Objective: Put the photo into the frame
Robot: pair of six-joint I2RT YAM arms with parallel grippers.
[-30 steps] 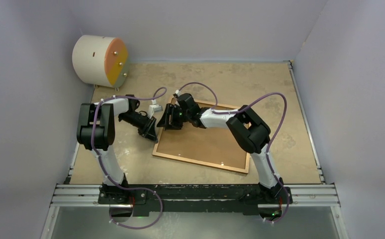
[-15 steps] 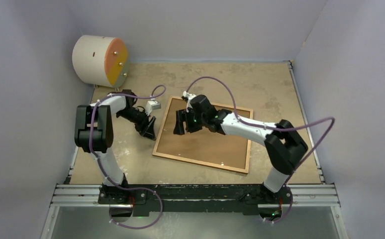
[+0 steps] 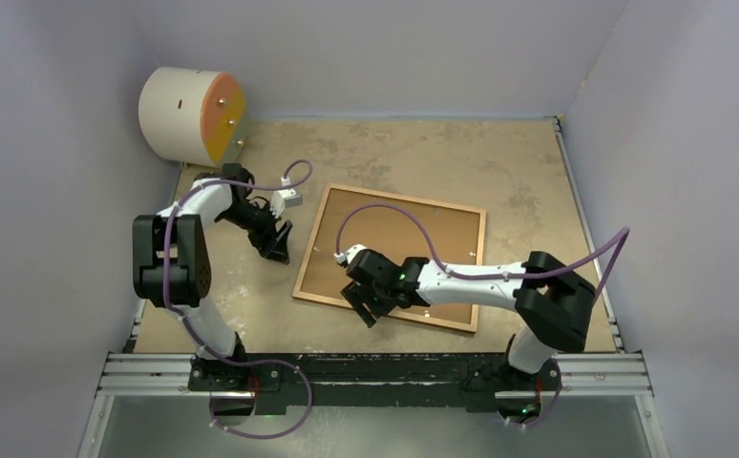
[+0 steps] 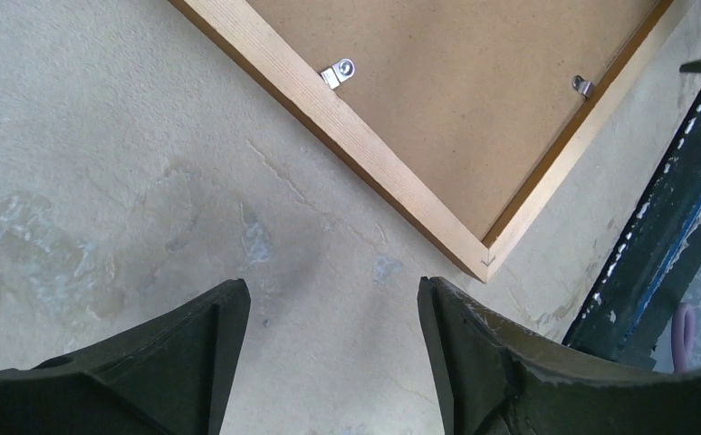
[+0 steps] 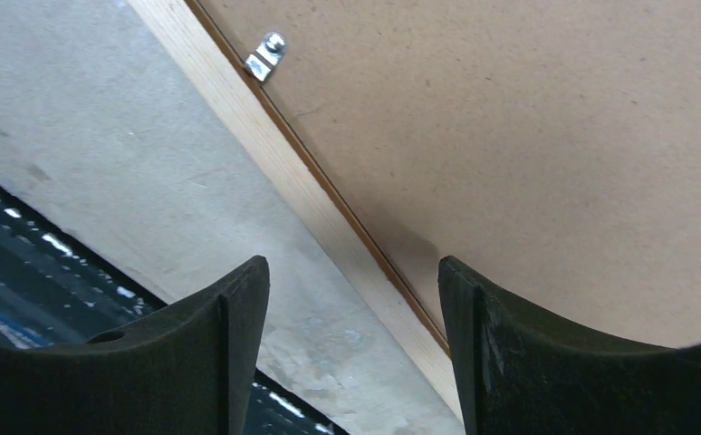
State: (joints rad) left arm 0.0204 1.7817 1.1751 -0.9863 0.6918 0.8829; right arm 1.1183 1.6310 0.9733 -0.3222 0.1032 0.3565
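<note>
Frame (image 3: 452, 229) back-up under spread right pincer (image 3: 364, 310)

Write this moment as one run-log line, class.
frame: back up, flat on table | photo: not in view | left gripper: open, over table beside frame | right gripper: open, over frame's near edge

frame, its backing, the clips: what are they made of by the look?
The frame rim looks like pale wood, matt, with visible grain lines. The backing seems to be brown fibreboard: flat, speckled, no grain. The clips are shiny silver, likely metal; which metal I cannot tell.
</note>
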